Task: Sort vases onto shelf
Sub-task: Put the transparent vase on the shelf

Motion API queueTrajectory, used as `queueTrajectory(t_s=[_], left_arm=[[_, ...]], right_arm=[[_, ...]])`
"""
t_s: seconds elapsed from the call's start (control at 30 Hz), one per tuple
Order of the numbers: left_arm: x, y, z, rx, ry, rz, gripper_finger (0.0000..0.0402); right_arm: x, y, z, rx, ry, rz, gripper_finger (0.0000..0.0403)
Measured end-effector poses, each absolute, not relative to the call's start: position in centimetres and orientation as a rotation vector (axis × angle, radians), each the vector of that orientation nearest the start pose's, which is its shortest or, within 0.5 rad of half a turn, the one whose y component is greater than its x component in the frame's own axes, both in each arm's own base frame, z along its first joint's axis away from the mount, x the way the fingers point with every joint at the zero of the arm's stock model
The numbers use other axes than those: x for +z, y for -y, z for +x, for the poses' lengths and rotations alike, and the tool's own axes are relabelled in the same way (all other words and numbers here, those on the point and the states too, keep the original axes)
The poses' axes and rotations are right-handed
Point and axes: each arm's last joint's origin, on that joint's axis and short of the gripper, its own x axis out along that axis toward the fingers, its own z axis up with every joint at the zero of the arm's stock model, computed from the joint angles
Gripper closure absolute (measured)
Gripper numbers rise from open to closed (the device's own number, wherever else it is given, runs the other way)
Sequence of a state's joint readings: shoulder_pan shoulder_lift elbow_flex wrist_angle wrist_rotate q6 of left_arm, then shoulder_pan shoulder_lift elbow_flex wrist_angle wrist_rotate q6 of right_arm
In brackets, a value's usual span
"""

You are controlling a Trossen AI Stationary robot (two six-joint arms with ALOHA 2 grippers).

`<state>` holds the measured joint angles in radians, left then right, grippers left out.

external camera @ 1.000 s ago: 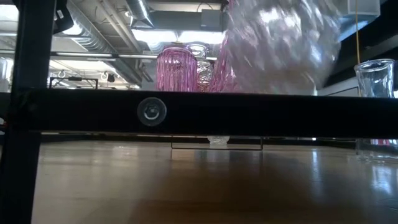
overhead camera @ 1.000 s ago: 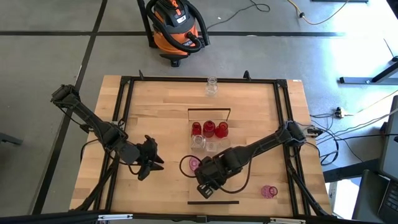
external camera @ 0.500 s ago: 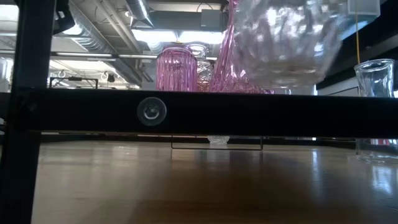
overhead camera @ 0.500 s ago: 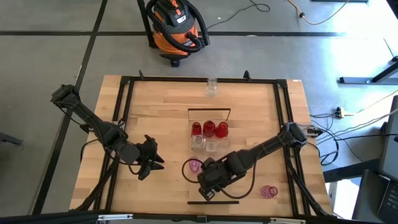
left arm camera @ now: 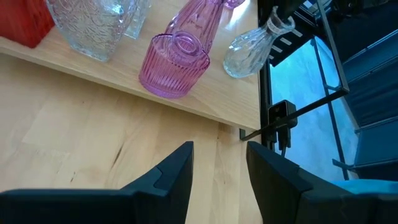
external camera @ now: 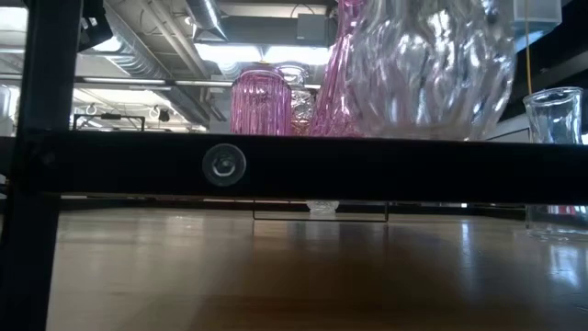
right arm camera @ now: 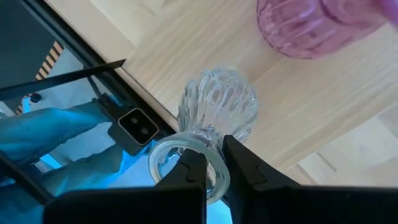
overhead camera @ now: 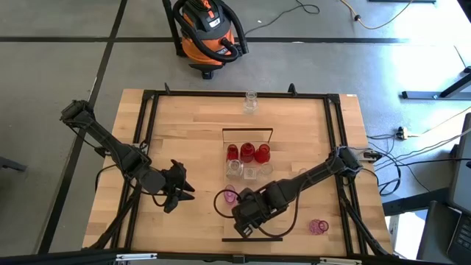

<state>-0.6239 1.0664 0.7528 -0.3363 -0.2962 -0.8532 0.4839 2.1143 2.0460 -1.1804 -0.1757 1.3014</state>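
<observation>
The shelf (overhead camera: 254, 140) is a pale plank with a black end frame (external camera: 367, 165). On it stand three red vases (overhead camera: 247, 152), clear ones (overhead camera: 250, 172) and a pink ribbed vase (overhead camera: 230, 195). My right gripper (overhead camera: 245, 218) is over the plank's near end, shut on a clear ribbed bulb vase (external camera: 427, 64). My left gripper (overhead camera: 180, 188) waits open over the table left of the shelf. Its wrist view shows the pink ribbed vase (left arm camera: 174, 62), a tall pink bottle (left arm camera: 199, 18) and the held clear vase (left arm camera: 247, 51). My right gripper (right arm camera: 214, 163) pinches the clear vase's rim between its two fingers, one of them inside the mouth. The fingers come from above, slanting down. The vase stands upright with its bulb (right arm camera: 217, 106) down at the plank's near end (right arm camera: 298, 106).
A clear vase (overhead camera: 251, 101) stands at the table's far edge and a pink one (overhead camera: 318, 227) on the table right of the shelf. A black frame runs around the tabletop (overhead camera: 147, 140). An orange vacuum (overhead camera: 208, 33) sits on the floor beyond.
My right gripper has stayed at about the same height with the clear vase. In the low view the bulb still shows just above the shelf's frame bar and has stopped blurring. The left arm and the other vases have kept still.
</observation>
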Motion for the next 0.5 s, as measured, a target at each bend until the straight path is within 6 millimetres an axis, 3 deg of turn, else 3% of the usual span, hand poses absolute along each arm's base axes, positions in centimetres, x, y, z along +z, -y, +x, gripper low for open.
queueTrajectory(t_s=[0.33,0.5], left_arm=[[25.85,12.17,18.35,-0.047,-0.669,-0.532,0.0259],[25.85,12.18,18.34,-0.048,-0.669,-0.532,0.0259]], right_arm=[[28.15,-20.72,38.40,-0.313,-1.384,0.884,0.0382],[28.16,-20.74,38.43,-0.310,-1.381,0.883,0.0346]])
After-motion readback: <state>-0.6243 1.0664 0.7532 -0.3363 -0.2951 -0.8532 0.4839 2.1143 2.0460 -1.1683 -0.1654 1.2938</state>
